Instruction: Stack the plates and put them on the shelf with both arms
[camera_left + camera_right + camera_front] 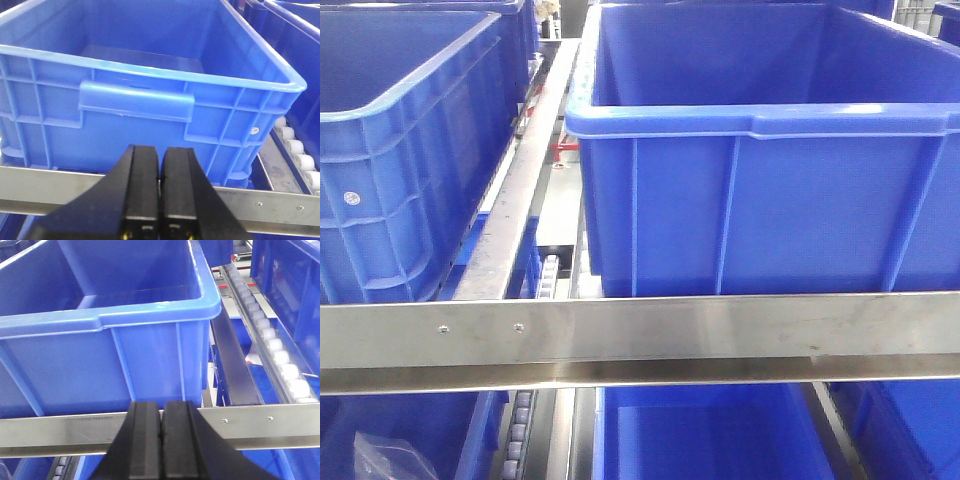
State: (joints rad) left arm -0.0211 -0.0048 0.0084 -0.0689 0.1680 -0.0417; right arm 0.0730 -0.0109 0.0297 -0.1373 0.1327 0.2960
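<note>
Plates are nowhere in any of the three views, so their place, their facing and their long axis cannot be told from here; being round, they would have no long axis to speak of anyway. Neither arm carries one.

What fills every view is the shelf (640, 340), its brushed steel front beam running level from side to side, with roller rails (272, 342) leading back from it into the rack. Blue crates sit on those rails, long sides running away from the robot: the right crate (760, 170) wide and open-topped just behind the beam, the left crate (405, 150) beside it with a narrow steel divider between them. More blue crates show on the tier below the beam.

The left pincer (160, 190) hangs in front of the beam with its two black fingers pressed together and nothing between them, pointing at the handle side of a crate (137, 100). The right pincer (161, 440) is likewise pressed together and bare, aimed at the beam below its own crate (110, 335).

Judging by this, both arms are parked facing the rack with nothing in hand, probably because the stacking work lies lower, on a worktop outside these views. The task looks to be at an end point rather than mid-carry; which end I cannot tell.
</note>
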